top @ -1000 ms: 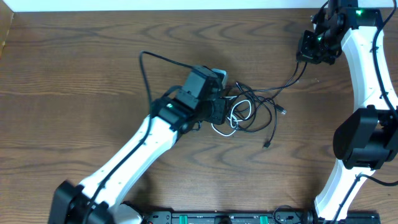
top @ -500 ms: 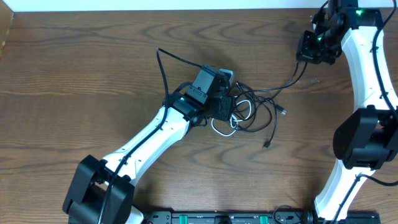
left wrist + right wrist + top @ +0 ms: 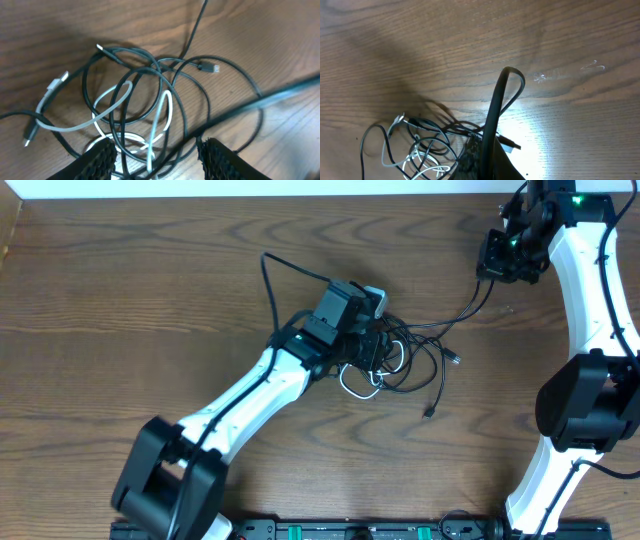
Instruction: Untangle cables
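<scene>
Wooden desk (image 3: 120,300) with the cables (image 3: 405,360) heaped at centre, black and white loops interlaced — left gripper (image 3: 160,155) jaws spread above them, right gripper (image 3: 490,272) jaws pinching one black cable (image 3: 495,107) stretched aside — untangling apparently barely begun.

Dark wooden desk (image 3: 120,300) carrying a tangle of cables (image 3: 415,365).
Thin black loops cross over a white cable (image 3: 166,105), right of the desk's middle; small plug ends poke out on the right, and one black strand runs toward the far right corner.
</scene>
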`<action>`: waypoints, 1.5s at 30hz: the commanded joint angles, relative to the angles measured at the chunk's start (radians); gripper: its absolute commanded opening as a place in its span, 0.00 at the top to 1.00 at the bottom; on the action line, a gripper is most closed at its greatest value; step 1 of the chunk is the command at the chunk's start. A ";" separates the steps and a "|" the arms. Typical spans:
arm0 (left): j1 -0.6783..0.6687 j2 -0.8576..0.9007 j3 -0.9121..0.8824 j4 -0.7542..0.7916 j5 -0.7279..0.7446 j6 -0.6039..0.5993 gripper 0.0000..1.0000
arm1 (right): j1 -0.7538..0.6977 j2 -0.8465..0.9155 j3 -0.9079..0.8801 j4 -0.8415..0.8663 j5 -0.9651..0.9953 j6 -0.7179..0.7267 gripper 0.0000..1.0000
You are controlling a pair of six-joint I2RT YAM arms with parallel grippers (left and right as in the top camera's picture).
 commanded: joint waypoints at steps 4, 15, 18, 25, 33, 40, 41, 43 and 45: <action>0.000 0.024 -0.007 0.029 -0.006 0.021 0.92 | 0.003 0.009 -0.003 -0.005 -0.009 -0.011 0.99; 0.046 -0.176 0.000 -0.014 -0.208 0.002 0.93 | 0.002 0.009 -0.003 -0.005 -0.005 -0.018 0.99; 0.062 -0.265 0.000 -0.046 -0.274 0.002 0.93 | 0.002 0.009 -0.003 -0.005 -0.005 -0.018 0.99; 0.073 -0.428 0.000 -0.040 -0.328 0.002 0.93 | 0.002 0.009 -0.019 -0.006 -0.005 -0.019 0.99; 0.073 -0.574 0.000 0.060 -0.327 -0.030 0.93 | 0.002 0.009 -0.078 0.007 -0.002 -0.029 0.99; 0.073 -0.674 0.000 0.156 -0.327 -0.097 0.92 | 0.002 0.009 -0.117 0.025 -0.002 -0.037 0.99; 0.073 -0.684 0.000 0.167 -0.327 -0.101 0.92 | 0.002 0.009 -0.117 0.026 -0.002 -0.037 0.99; 0.073 -0.695 0.000 0.175 -0.324 -0.100 0.92 | 0.002 0.009 -0.117 0.026 -0.003 -0.039 0.99; 0.073 -0.691 0.000 0.153 -0.323 -0.100 0.92 | 0.002 0.009 -0.117 0.025 -0.010 -0.056 0.99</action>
